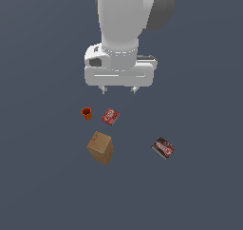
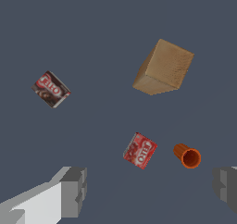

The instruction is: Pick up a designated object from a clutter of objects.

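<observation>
Arm: the white Panda filled the upper part of the exterior view, smooth and rounded, with a grey patch on its shoulder.
End effector [image 1: 118, 89]: it hung above the clutter, two short grey fingertips [image 1: 102, 89] spread wide with nothing between them; in the wrist view the blocky grey pads [image 2: 74, 190] sat far apart at either edge.
Desk [image 1: 199, 196]: a flat, matte slate-blue surface, no texture to speak of.
Tan block [image 1: 100, 148]: the biggest item, a chunky wood-grained cuboid, standing upright rather than lying flat.
Dark brown box [image 1: 163, 148]: there was the target! A small flat rectangle, dark brown to black with a red-and-white label, lying flat and turned at an angle. It sat well apart from the others, toward the exterior view's right, clear of the end effector.
Red packet [image 1: 110, 116]: thin, flat, all red with white lettering, angled, just beside the cup.
Orange cup [image 1: 86, 113]: the smallest, a little tapered cup with its open mouth showing in the wrist view [image 2: 187, 156].
</observation>
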Motion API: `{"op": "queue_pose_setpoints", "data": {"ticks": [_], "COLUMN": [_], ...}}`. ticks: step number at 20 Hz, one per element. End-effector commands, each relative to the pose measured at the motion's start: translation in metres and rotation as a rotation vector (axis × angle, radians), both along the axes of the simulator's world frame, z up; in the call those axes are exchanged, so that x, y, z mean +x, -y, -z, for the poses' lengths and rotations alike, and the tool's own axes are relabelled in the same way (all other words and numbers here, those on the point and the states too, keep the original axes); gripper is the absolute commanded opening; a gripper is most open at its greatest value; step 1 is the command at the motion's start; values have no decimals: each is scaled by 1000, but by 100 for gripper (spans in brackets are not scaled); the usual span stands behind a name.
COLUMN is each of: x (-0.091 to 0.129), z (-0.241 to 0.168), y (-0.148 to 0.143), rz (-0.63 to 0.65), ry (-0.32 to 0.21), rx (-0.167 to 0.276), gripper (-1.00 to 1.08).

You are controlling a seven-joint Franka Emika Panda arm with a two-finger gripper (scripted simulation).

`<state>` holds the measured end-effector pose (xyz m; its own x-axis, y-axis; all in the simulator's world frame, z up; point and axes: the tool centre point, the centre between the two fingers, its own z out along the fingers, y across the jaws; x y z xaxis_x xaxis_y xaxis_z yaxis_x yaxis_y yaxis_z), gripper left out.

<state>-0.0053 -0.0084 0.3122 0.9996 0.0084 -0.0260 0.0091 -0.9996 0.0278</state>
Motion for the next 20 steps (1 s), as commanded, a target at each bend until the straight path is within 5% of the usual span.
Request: {"op": "queue_pose_setpoints", "data": {"ticks": [1,11,20], "x": [1,24,61], "z": [1,29,94], "y": [-1,-25,-80], "rz": [-5,-113,-333], "ry": [0,0,2], "rx": [-1,-10,-14], "gripper": [100,100,100]}}
